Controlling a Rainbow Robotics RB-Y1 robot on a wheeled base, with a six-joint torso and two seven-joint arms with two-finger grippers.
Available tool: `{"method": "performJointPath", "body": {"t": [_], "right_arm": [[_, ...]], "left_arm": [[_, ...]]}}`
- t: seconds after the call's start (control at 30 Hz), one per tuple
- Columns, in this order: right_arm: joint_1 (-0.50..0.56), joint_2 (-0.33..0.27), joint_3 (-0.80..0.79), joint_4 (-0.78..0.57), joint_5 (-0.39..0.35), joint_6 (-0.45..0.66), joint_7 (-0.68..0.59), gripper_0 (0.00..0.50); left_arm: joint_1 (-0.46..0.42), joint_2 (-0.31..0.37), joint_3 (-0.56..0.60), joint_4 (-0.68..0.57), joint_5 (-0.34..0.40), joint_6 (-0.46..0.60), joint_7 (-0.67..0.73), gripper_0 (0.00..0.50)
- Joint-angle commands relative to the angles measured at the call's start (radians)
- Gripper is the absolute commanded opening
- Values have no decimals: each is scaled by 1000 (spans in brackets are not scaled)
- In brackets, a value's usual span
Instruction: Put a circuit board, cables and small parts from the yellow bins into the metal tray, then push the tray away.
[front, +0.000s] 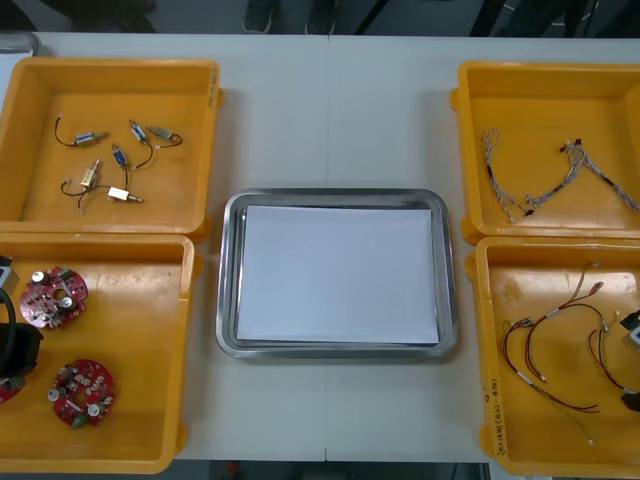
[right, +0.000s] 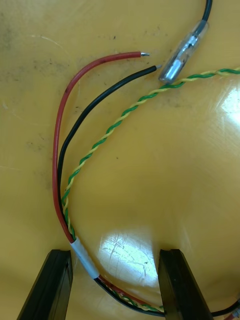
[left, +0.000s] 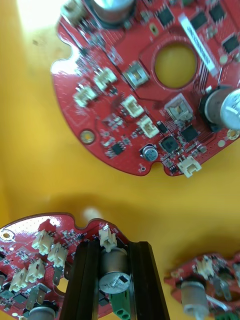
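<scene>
Status | left hand (left: 115, 249) pinching circuit board (left: 22, 241) | right hand (right: 114, 257) spread, cables (right: 55, 150) between its fingers

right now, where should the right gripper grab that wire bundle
Probably the white tape band, where the red, black and twisted green-yellow wires are bound into one. It lies flat on the yellow bin floor, so come straight down from above; the right gripper hangs there, open fingers either side of it. The left gripper is shut on a circuit board in the near left bin.
</scene>
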Motion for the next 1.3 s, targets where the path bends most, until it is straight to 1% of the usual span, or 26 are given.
{"method": "performJointPath", "body": {"t": [0.03, 0.17, 0.3, 0.33, 0.37, 0.43, 0.5, 0.73, 0.8, 0.93, 1.07, 1.17, 1.3], "right_arm": [[37, -32, 24, 0, -9, -12, 29, 500], [45, -32, 24, 0, -9, -16, 29, 500], [48, -32, 24, 0, -9, -16, 28, 500], [49, -31, 24, 0, -9, -16, 28, 354], [49, -32, 24, 0, -11, -16, 28, 304], [51, -32, 24, 0, -14, -16, 29, 77], [52, -32, 24, -2, -18, -16, 31, 0], [52, -32, 13, -2, -34, -16, 35, 0], [52, -32, 9, -8, -37, -16, 37, 0], [51, -32, -7, -40, -41, 4, 37, 0], [52, -32, -34, -72, -47, 39, 34, 0], [51, -32, -66, -107, -55, 76, 32, 0], [49, -32, -120, -173, -64, 154, 32, 0]], "left_arm": [[-53, -9, 96, -78, 60, 100, -69, 1], [-88, -3, 140, -117, 94, 186, -72, 0], [-151, 5, 169, -157, 126, 292, -75, 0], [-173, 8, 169, -167, 129, 319, -75, 0], [-183, 8, 169, -171, 130, 330, -73, 0], [-228, 11, 169, -188, 141, 379, -75, 1], [-263, 12, 169, -193, 158, 413, -75, 0], [-420, 12, 145, -196, 259, 531, -70, 2], [-463, 11, 122, -199, 270, 545, -69, 0], [-564, 11, 48, -211, 279, 545, -58, 2], [-638, 11, -29, -211, 290, 545, -46, 0], [-694, 9, -98, -211, 299, 545, -35, 0], [-768, -8, -187, -211, 310, 545, -21, 0]]}}
